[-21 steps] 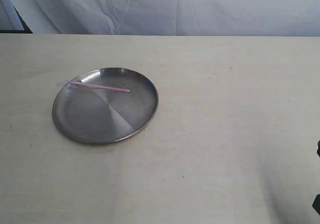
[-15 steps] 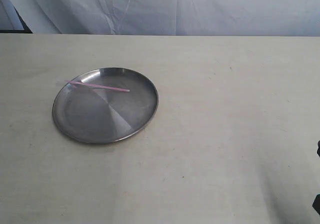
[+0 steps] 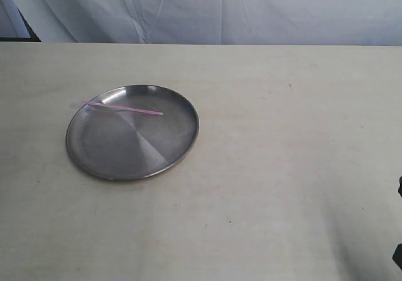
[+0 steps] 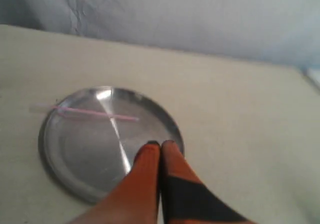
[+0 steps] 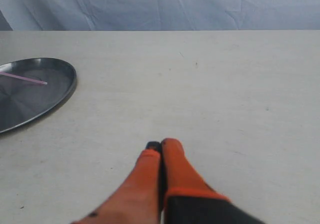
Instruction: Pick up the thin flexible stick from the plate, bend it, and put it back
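A thin pink stick (image 3: 122,108) lay straight and unbent across the far part of a round, shiny steel plate (image 3: 125,152). One end poked just past the plate's rim and the other rested near the plate's middle. The plate sat on a pale table (image 3: 282,168). The left gripper (image 4: 160,145) had its orange fingers pressed together, holding nothing, high above the table and apart from the stick. The right gripper (image 5: 160,145), likewise closed and empty, was over bare table well away from the plate.
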